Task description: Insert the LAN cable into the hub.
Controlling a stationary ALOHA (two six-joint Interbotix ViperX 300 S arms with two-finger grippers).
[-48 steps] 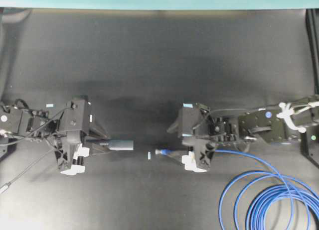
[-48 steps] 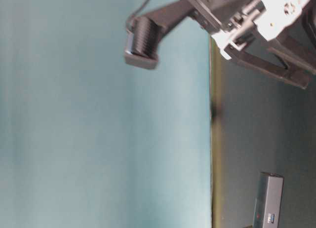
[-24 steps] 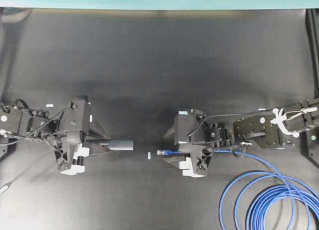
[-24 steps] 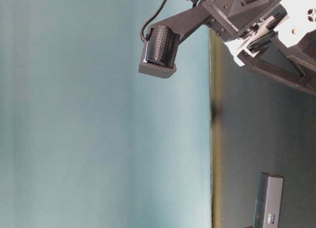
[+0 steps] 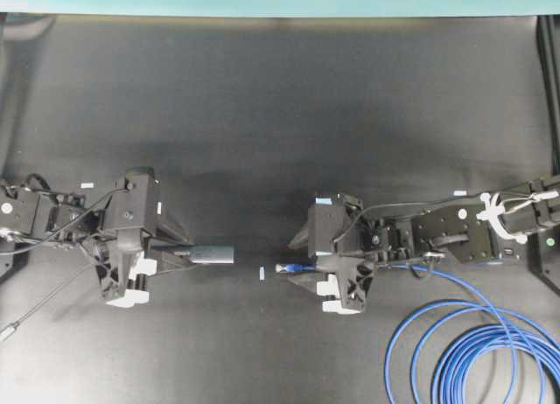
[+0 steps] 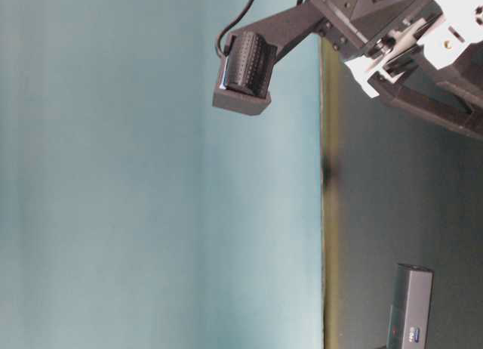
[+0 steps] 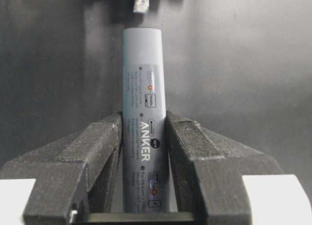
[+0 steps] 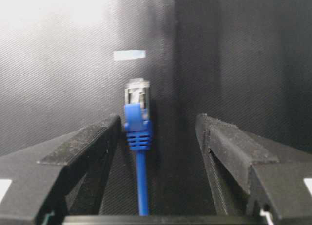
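Note:
The hub is a slim dark-grey bar with a pale label. My left gripper is shut on it and holds it level, its free end pointing right. In the left wrist view the hub sits clamped between both fingers of the left gripper. The LAN cable's plug lies a short gap to the right, facing the hub. My right gripper is open around it. In the right wrist view the plug sits between the spread fingers of the right gripper, close to the left finger, apart from the right one.
The blue cable's loops lie at the front right. A small pale tape mark is on the black mat between hub and plug. The hub's thin grey tail ends in a silver plug at the front left.
My right arm has shifted slightly left and toward the front, so its open fingers now straddle the blue plug. The left gripper and the hub have not moved.

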